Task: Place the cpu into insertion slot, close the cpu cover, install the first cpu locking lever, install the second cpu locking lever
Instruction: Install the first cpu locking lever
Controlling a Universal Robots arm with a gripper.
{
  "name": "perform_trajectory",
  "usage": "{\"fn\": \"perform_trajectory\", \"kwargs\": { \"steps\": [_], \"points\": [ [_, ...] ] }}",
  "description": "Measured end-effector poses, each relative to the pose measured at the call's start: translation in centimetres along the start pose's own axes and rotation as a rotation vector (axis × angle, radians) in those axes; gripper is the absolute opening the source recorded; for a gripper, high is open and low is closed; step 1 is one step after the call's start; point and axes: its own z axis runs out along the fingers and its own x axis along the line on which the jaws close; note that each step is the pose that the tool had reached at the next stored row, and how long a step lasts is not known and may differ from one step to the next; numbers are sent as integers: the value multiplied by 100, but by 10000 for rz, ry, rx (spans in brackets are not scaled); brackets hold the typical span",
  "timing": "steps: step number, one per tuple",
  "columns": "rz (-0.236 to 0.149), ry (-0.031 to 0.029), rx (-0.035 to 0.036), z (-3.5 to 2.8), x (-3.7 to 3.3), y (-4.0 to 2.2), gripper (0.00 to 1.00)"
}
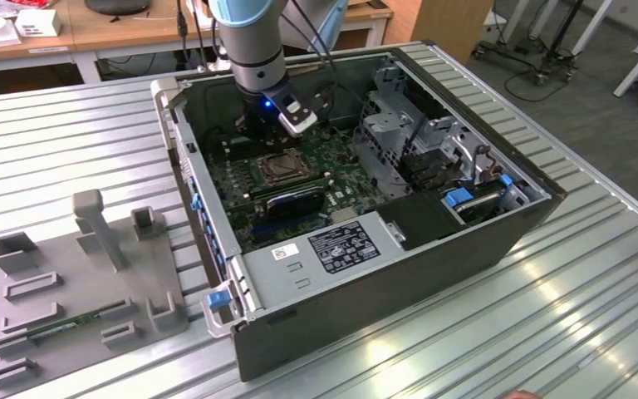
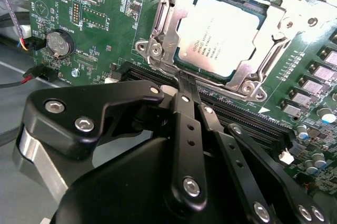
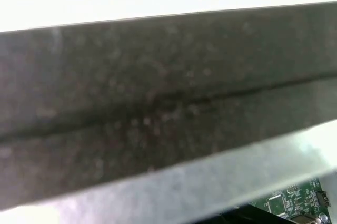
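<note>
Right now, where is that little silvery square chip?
The small silvery-grey square cpu sits in the metal-rimmed insertion slot on the green motherboard, framed by the silvery cpu cover, just beyond the black gripper.

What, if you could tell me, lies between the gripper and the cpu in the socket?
In the second wrist view, the silvery rim of the cpu cover runs between the gripper and the cpu, with a strip of black memory slots beside the gripper.

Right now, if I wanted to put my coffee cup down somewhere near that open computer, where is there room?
The ribbed metal table lies bare on the exterior view's right of the open dark computer case, and also between the case and the grey plastic fixture tray. Inside the case it is crowded: the black claw hangs right beside the silvery square cpu.
</note>
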Motion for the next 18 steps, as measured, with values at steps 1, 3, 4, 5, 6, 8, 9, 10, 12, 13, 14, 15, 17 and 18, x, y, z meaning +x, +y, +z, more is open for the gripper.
{"fn": "perform_trajectory", "kwargs": {
  "steps": [1, 3, 4, 5, 6, 8, 9, 10, 12, 13, 14, 15, 17, 18],
  "points": [
    [-1, -1, 0, 1, 0, 0, 11],
    [-2, 0, 0, 1, 1, 0, 11],
    [-3, 0, 0, 2, 1, 0, 11],
    [-4, -1, 0, 2, 1, 1, 11],
    [-4, -1, 0, 3, 1, 1, 11],
    [-5, -1, -2, 4, 1, 2, 11],
    [-6, -1, -1, 4, 2, 3, 11],
    [-7, -1, 0, 4, 2, 4, 11],
    [-8, 0, 0, 5, 3, 8, 11],
    [-8, -1, -1, 5, 3, 9, 11],
    [-9, -1, -1, 5, 4, 10, 11],
    [-9, 0, 0, 5, 4, 12, 11],
    [-8, -1, 0, 6, 5, 17, 11],
    [-8, -1, -1, 7, 6, 20, 11]
  ]
}}
